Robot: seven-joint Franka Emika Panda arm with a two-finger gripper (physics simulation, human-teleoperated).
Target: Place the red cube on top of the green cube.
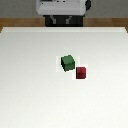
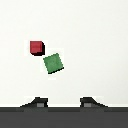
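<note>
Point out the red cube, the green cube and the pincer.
red cube [image 1: 81, 73], exterior view, front face.
green cube [image 1: 67, 62], exterior view, front face.
pincer [image 2: 64, 103], wrist view, midway between fingertips.

– What is there besides the blocks?

– A big white table [image 1: 30, 90]. Its top is flat and plain, and it fills most of the exterior view.

– And behind the table?

– A strip of brown wooden floor [image 1: 17, 22] runs along the far edge. It shows at both far corners.
</note>
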